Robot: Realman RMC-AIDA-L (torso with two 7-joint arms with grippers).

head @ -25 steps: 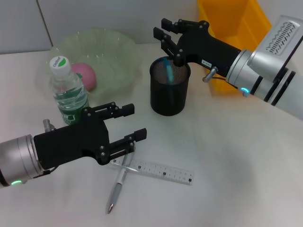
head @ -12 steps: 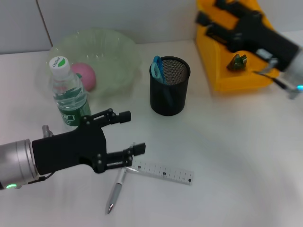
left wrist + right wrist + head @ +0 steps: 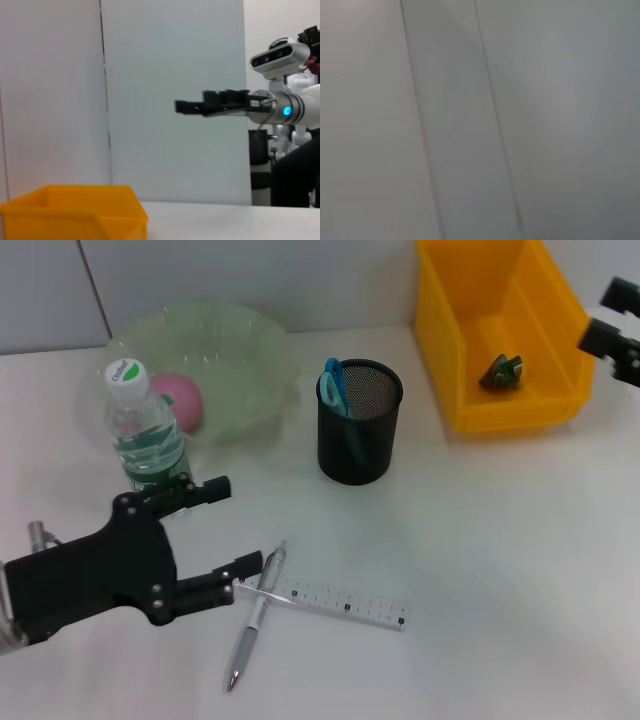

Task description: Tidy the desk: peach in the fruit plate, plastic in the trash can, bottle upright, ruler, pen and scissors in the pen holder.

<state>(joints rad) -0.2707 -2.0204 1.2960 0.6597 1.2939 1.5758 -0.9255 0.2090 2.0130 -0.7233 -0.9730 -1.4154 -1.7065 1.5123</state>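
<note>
The pink peach (image 3: pixel 181 400) lies in the pale green fruit plate (image 3: pixel 235 345). The water bottle (image 3: pixel 144 434) stands upright beside it. The black mesh pen holder (image 3: pixel 359 422) holds the blue scissors (image 3: pixel 333 386). The silver pen (image 3: pixel 254 617) and the clear ruler (image 3: pixel 341 602) lie crossed on the table. A green plastic piece (image 3: pixel 500 371) sits in the yellow trash bin (image 3: pixel 470 330). My left gripper (image 3: pixel 228 528) is open and empty, just left of the pen. My right gripper (image 3: pixel 607 316) is open at the right edge, beside the bin; it also shows in the left wrist view (image 3: pixel 192 106).
The white table (image 3: pixel 500 560) stretches to the front right. A grey wall runs behind the plate and bin. The left wrist view shows the yellow bin (image 3: pixel 75 210) low down. The right wrist view shows only wall.
My right arm has swung away from the pen holder to the far right, leaving the scissors in the holder. My left arm has drawn back to the left.
</note>
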